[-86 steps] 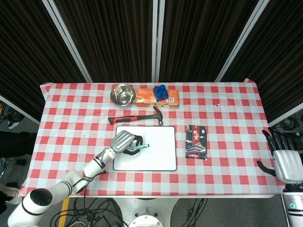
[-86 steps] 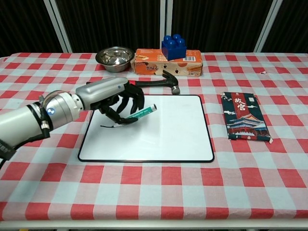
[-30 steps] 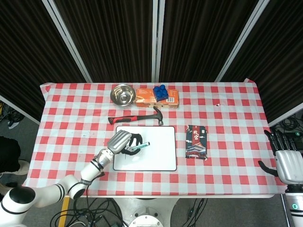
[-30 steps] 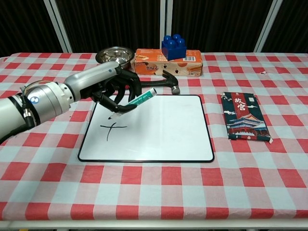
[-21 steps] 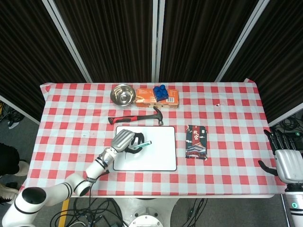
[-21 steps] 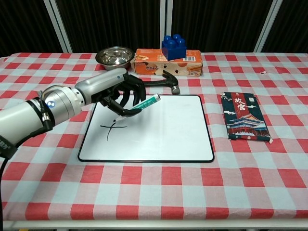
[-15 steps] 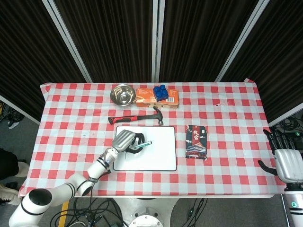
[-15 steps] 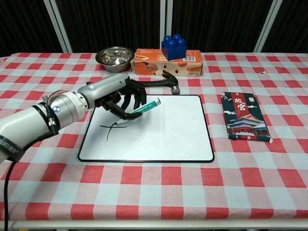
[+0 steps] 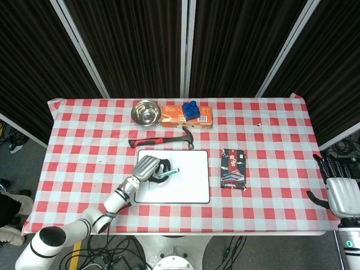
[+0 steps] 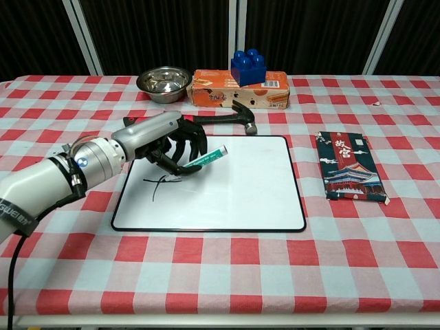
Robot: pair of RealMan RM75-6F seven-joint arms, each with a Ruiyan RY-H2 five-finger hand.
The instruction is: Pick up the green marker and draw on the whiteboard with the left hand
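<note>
The whiteboard [image 10: 234,185] [image 9: 185,180] lies flat in the middle of the table, with a black cross-shaped mark [image 10: 159,182] near its left edge. My left hand [image 10: 161,139] [image 9: 146,168] grips the green marker [image 10: 204,159] [image 9: 167,172] over the board's upper left part. The marker is tilted, tip down by the mark, cap end pointing right. My right hand [image 9: 341,191] hangs off the table's right edge, fingers apart and holding nothing; the chest view does not show it.
A hammer [image 10: 230,115] [image 9: 163,140] lies just behind the board. Further back stand a steel bowl [image 10: 163,82], an orange box [image 10: 237,95] and a blue block [image 10: 249,67] on top of it. A dark booklet [image 10: 350,166] [image 9: 233,169] lies right of the board.
The left hand has drawn a cross on the board. Over the last second it lifted, shifted slightly right, then lowered the tip back beside the mark. The right hand stayed still.
</note>
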